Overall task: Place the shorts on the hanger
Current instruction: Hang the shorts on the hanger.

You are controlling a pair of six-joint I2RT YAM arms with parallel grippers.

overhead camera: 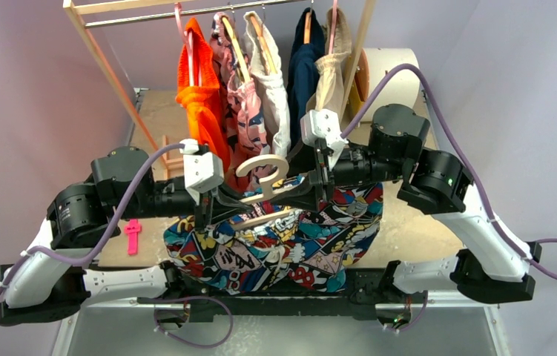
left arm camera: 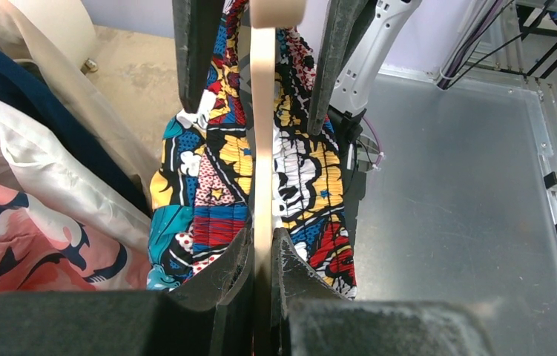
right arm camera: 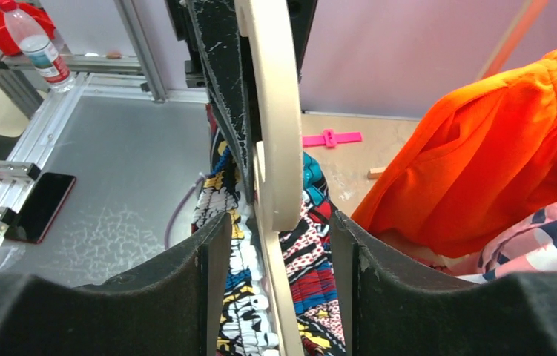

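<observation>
The cream hanger (overhead camera: 262, 194) is held in the air between both arms, hook toward the rack. My left gripper (left arm camera: 262, 239) is shut on its edge (left arm camera: 262, 133). The comic-print shorts (overhead camera: 290, 245) hang below it, and cloth (left arm camera: 216, 170) falls on both sides of the bar. At the other end, my right gripper (right arm camera: 279, 222) stands open astride the hanger (right arm camera: 275, 111), with gaps on both sides. In the top view the left gripper (overhead camera: 202, 219) is left of the hook and the right gripper (overhead camera: 321, 185) is right of it.
Behind, a wooden rack holds an orange garment (overhead camera: 201, 96), a pink patterned one (overhead camera: 242, 111), and white, navy and beige ones close to the hanger's hook. A pink clip (overhead camera: 133, 236) lies on the table left. A paper roll (overhead camera: 386, 74) stands back right.
</observation>
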